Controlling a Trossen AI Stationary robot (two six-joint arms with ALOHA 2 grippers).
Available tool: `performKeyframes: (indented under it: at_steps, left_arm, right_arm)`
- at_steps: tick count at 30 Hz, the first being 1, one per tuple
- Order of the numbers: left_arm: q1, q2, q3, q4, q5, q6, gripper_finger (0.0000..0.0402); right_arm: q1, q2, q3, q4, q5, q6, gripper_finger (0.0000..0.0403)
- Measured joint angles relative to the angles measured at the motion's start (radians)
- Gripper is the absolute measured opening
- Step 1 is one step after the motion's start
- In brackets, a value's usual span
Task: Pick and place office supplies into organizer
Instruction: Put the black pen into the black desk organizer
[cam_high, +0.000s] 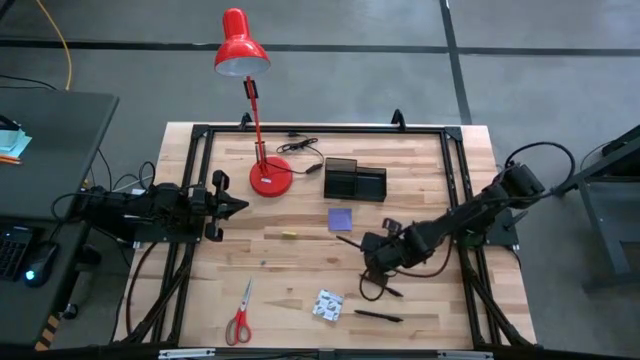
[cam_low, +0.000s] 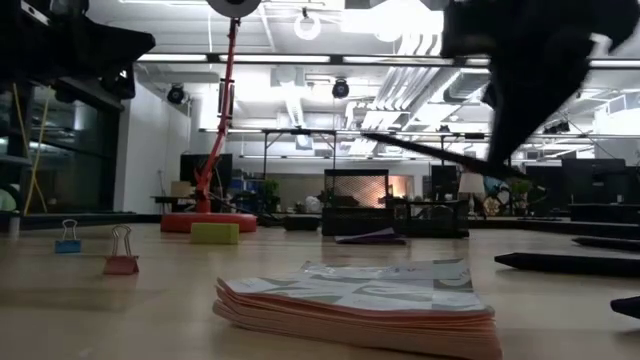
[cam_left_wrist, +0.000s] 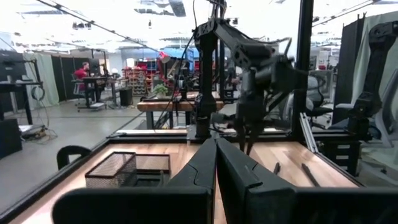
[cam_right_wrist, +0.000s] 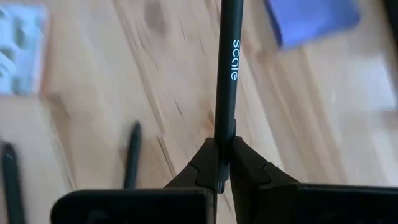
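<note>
My right gripper (cam_right_wrist: 222, 163) is clamped on a thin black pen (cam_right_wrist: 226, 68) near one end — light, stiff, prob. slippery — left gripper (cam_high: 236, 206) closed, empty.

A black pen (cam_right_wrist: 225, 74) printed "scale" is clamped in the right hand (cam_right_wrist: 221, 163), lifted above the table near the black organizer (cam_high: 354, 181); purple notepad (cam_high: 340, 218) lies just beside the organizer.

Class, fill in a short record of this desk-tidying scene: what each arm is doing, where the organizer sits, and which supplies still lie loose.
Right gripper: jaws shut on a black pen, lifted off the table
Left gripper: shut, waiting at the table's left edge
Organizer: far side, beside the red lamp
Loose supplies: scissors, patterned packet, purple notepad, two more pens
</note>
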Motion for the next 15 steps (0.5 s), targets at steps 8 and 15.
performKeyframes:
  at_steps: [8,15]
  left_arm:
    - [0.000,0.002,0.000,0.008,0.000,-0.094,0.0001]
    - [0.000,0.047,0.000,-0.001,-0.004,-0.199,0.0009]
  right_arm:
    - [-0.051,-0.002,0.078,0.004,0.107,-0.141,0.0010]
    - [-0.092,-0.002,0.080,0.027,0.127,-0.224,0.0007]
